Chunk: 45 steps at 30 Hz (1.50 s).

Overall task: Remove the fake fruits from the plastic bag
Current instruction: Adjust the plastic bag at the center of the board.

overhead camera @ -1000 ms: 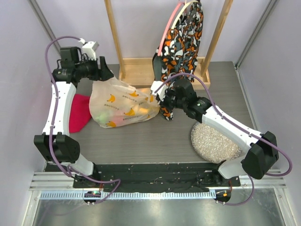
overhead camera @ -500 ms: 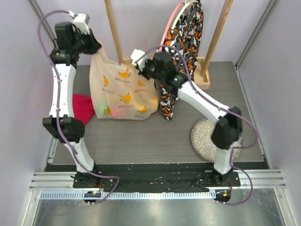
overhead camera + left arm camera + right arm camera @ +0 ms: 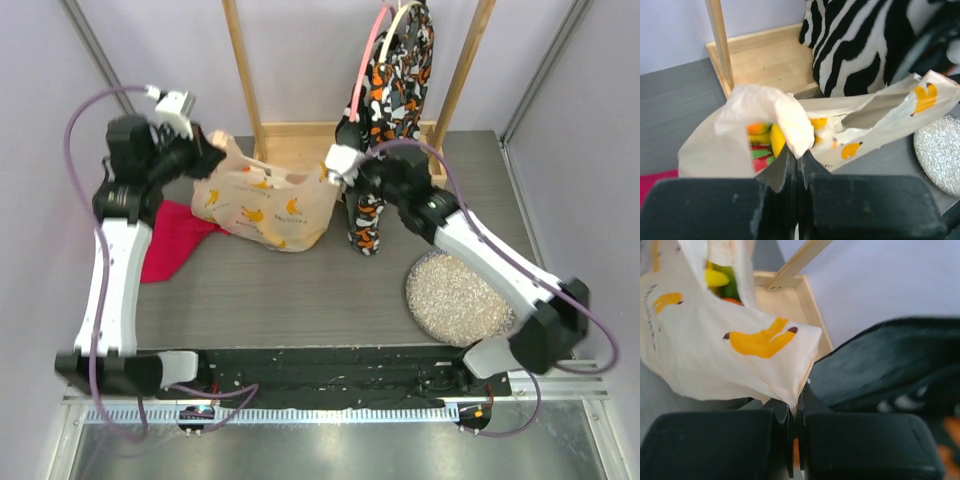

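Near the desk's (image 3: 300,290) far edge, the left end effector (image 3: 214,157) and right end effector (image 3: 334,172) each pinch opposite top corners of the plastic bag (image 3: 262,205), seemingly to spread its mouth around the fake fruits (image 3: 771,141) inside.

L gripper (image 3: 207,152) & R gripper (image 3: 337,170) hold opposite ends of plastic bag (image 3: 262,205); red cloth (image 3: 170,240) beside it

The left arm (image 3: 110,270) and right arm (image 3: 480,255) are built of white link shells joined by rounded black joint housings. Lilac cables (image 3: 72,125) are looped loosely along both. A small white camera block (image 3: 175,102) is mounted behind each pair of jaws. The fingers (image 3: 705,210) are moulded in matte black, broad and blocky, narrowed toward the tips.
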{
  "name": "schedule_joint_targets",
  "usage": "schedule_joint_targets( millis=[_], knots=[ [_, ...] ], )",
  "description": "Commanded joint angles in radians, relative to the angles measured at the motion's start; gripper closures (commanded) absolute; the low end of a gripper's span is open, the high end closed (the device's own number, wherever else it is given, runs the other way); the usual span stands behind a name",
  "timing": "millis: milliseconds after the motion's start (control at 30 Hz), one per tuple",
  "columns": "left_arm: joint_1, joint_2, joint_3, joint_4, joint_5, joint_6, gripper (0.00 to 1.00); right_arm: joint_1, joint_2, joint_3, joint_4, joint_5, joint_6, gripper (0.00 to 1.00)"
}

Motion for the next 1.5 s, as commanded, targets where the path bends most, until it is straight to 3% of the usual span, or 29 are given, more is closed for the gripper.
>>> schedule_joint_targets(
  millis=[0,67,133,167,200,300,400,433,500,567,633,733,767,867,967,1300,1467],
  knots=[
    [0.005,-0.296,-0.304,0.015,-0.026,0.035,1.0,0.013,-0.196,-0.239,-0.095,-0.028,-0.214,0.99],
    [0.005,-0.391,-0.438,-0.05,-0.021,0.035,1.0,0.014,-0.266,-0.349,-0.143,-0.02,-0.234,0.99],
    [0.005,-0.435,-0.498,-0.081,-0.009,0.02,1.0,0.013,-0.296,-0.386,-0.221,-0.018,-0.218,0.88],
    [0.004,-0.452,-0.539,-0.081,-0.004,0.008,1.0,0.016,-0.294,-0.377,-0.255,-0.014,-0.196,0.73],
    [0.004,-0.469,-0.547,-0.078,0.004,-0.014,1.0,0.025,-0.29,-0.358,-0.324,-0.008,-0.18,0.49],
    [0.004,-0.454,-0.531,-0.061,0.016,-0.044,1.0,0.032,-0.251,-0.191,-0.469,-0.009,-0.085,0.2],
    [0.004,-0.437,-0.514,-0.05,0.022,-0.058,1.0,0.032,-0.176,0.12,-0.676,-0.099,-0.04,0.15],
    [0.004,-0.434,-0.515,-0.041,0.022,-0.066,1.0,0.033,-0.158,0.271,-0.705,-0.119,-0.017,0.14],
    [0.004,-0.431,-0.515,-0.026,0.01,-0.084,1.0,0.033,-0.109,0.39,-0.705,-0.165,0.049,0.12],
    [0.005,-0.43,-0.52,0.0,0.001,-0.115,1.0,0.034,-0.077,0.487,-0.656,-0.192,0.185,0.14],
    [0.007,-0.433,-0.529,0.031,-0.003,-0.13,1.0,0.037,-0.041,0.464,-0.534,-0.213,0.315,0.2],
    [0.025,-0.428,-0.524,0.059,0.001,-0.123,1.0,0.055,-0.001,0.333,-0.31,-0.184,0.394,0.45],
    [0.028,-0.423,-0.515,0.059,0.004,-0.126,1.0,0.066,0.014,0.305,-0.253,-0.173,0.447,0.62],
    [0.028,-0.414,-0.501,0.068,0.033,-0.173,1.0,0.085,0.112,0.275,-0.108,-0.179,0.567,0.89],
    [0.028,-0.405,-0.486,0.091,0.051,-0.225,1.0,0.118,0.212,0.309,-0.091,-0.198,0.6,0.96],
    [0.085,-0.347,-0.406,0.197,0.07,-0.36,1.0,0.224,0.342,0.317,-0.073,-0.126,0.621,0.98],
    [0.087,-0.341,-0.399,0.203,0.073,-0.377,1.0,0.24,0.307,0.165,-0.079,-0.074,0.559,0.98]
  ],
)
